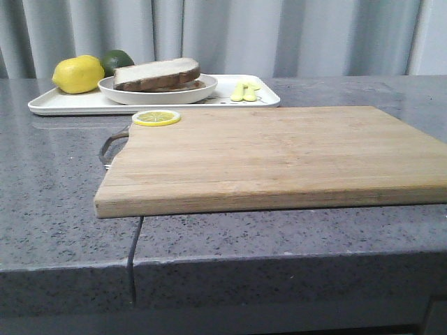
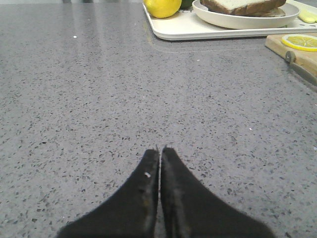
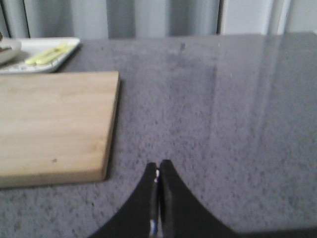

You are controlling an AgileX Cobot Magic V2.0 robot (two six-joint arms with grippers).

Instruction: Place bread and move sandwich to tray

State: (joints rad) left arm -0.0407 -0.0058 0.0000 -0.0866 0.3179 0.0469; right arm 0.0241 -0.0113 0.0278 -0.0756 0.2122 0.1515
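Sandwich (image 1: 158, 75), soft and easily crushed, sits plated on the tray (image 1: 63, 102) at upper left, best lifted by its plate's (image 1: 158, 94) rim; both grippers (image 2: 159, 151) (image 3: 158, 166) clenched, empty.

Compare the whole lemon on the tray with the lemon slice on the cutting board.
The lemon is whole, rounded and plain yellow; the lemon slice is a thin flat disc with a pale centre and visible segments. The lemon rests on the white tray beside the plate; the slice lies on the far left corner of the cutting board. The lemon stands tall, the slice barely rises above the wood. Both are yellow.
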